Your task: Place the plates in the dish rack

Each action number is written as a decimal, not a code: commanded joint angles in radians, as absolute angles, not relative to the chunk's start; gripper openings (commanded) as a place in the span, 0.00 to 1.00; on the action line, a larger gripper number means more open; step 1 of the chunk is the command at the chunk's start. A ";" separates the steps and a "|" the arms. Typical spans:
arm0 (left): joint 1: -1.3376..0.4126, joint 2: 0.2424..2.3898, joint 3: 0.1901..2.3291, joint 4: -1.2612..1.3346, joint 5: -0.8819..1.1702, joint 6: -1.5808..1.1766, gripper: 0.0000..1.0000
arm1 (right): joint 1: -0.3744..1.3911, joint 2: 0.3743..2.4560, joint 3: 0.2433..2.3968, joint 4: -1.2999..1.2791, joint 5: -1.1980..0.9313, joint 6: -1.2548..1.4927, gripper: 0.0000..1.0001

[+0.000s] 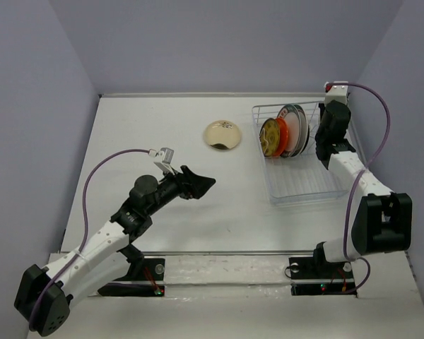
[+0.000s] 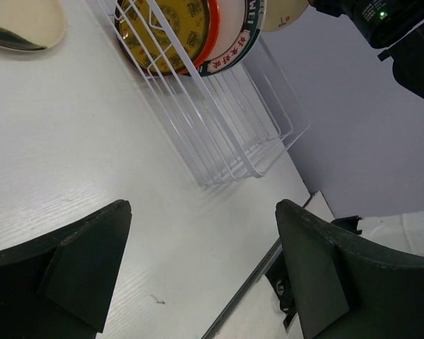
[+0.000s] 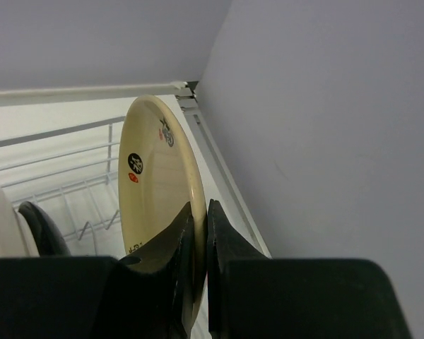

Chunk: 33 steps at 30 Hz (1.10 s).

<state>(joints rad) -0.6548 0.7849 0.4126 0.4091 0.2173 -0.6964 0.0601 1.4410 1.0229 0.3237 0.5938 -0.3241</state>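
The white wire dish rack (image 1: 300, 176) stands at the right. Upright in its far end are a translucent amber plate (image 1: 271, 136), an orange plate (image 1: 284, 135), a teal-rimmed white plate (image 1: 295, 121) and a black one. My right gripper (image 3: 200, 208) is shut on the rim of a cream-gold plate (image 3: 152, 173), holding it upright over the rack's far right corner, beside a white plate (image 3: 0, 226) and the black plate (image 3: 44, 227). Another cream-gold plate (image 1: 222, 134) lies flat on the table left of the rack. My left gripper (image 1: 201, 185) is open and empty above the table's middle.
The grey side wall (image 3: 325, 141) is close on the right of the held plate, and the back wall runs just beyond the rack. The rack's near half (image 2: 226, 134) holds no plates. The table's front rail (image 2: 247, 289) shows under the left gripper (image 2: 203, 206).
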 commanded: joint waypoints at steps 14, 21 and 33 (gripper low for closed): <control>-0.660 0.779 0.382 0.488 0.206 -0.695 0.93 | 0.064 1.462 0.979 0.307 0.391 -0.225 0.07; -0.660 0.801 0.408 0.492 0.196 -0.698 0.93 | 0.064 1.471 0.959 0.364 0.448 -0.273 0.07; -0.660 0.859 0.426 0.515 0.160 -0.695 0.93 | 0.064 1.483 0.976 0.328 0.396 -0.281 0.08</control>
